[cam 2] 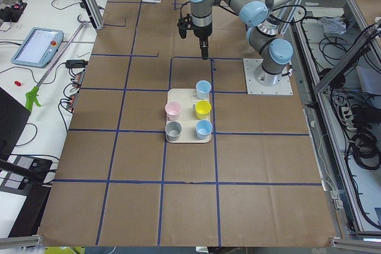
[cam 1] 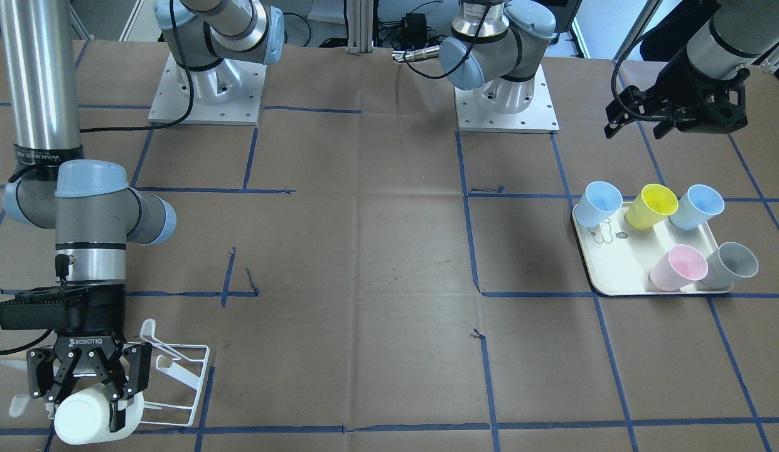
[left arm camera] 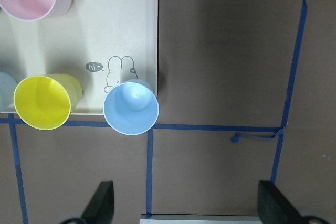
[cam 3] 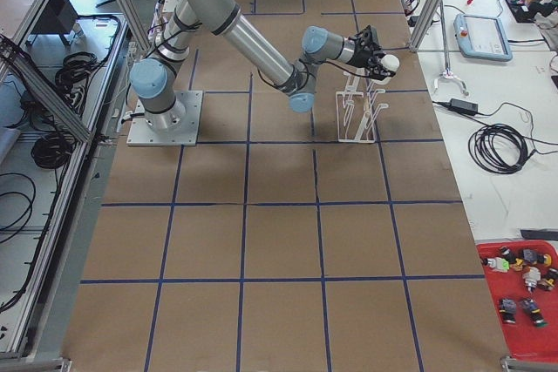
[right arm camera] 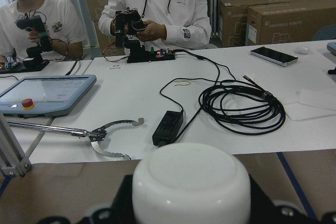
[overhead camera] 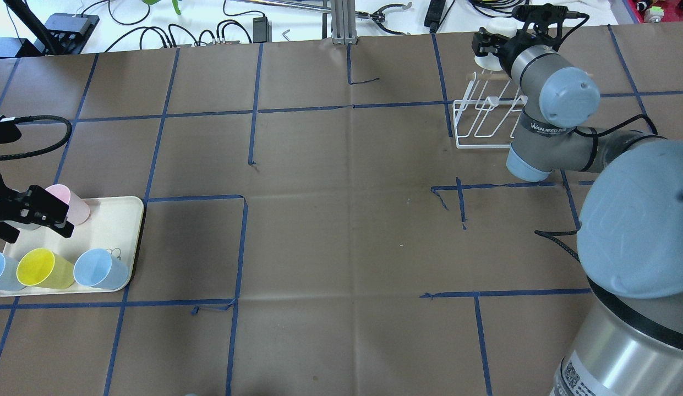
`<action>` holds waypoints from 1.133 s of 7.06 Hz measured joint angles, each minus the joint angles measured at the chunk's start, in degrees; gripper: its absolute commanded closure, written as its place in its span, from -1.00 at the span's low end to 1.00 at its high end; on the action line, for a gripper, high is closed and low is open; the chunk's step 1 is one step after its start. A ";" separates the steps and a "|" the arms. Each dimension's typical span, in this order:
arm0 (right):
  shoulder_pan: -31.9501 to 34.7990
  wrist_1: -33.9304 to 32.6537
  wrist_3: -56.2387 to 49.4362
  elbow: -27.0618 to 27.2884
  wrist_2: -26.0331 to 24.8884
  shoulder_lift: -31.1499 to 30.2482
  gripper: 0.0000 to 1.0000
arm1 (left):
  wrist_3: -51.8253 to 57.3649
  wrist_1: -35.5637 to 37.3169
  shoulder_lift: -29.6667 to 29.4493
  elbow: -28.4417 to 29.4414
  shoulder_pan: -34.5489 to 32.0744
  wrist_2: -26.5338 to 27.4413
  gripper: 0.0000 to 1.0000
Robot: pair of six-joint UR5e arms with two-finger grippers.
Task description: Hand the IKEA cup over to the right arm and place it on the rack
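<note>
Clamping the white cup [cam 1: 81,425], the right gripper [cam 1: 85,408] hangs at the rack [cam 1: 172,376] (left gripper [cam 1: 634,129] spread wide, empty).

Across my desk [overhead camera: 341,231]
I see tray [overhead camera: 116,220] with cups [overhead camera: 44,268] left, rack [overhead camera: 484,124] far right, right tool [cam 1: 85,402] holding cup [cam 1: 81,422] at its far end.
</note>
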 measured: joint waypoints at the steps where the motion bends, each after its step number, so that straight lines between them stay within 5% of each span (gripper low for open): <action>1: 0.04 0.13 0.11 0.00 0.02 0.10 -1.00 | 1.07 2.83 -0.23 -2.55 0.59 -0.02 -0.86; 4: 0.23 -0.36 0.61 -0.37 0.19 -0.22 -0.99 | 3.40 20.23 -1.88 -15.91 0.99 -0.03 -0.86; 7: 1.86 -0.01 0.82 -0.29 0.88 -5.26 -1.00 | 6.26 31.05 -8.27 -20.49 1.06 0.09 -0.85; 8: 2.27 1.69 1.57 0.08 0.89 -8.24 -1.00 | 6.62 32.10 -9.66 -20.55 1.04 0.57 -0.60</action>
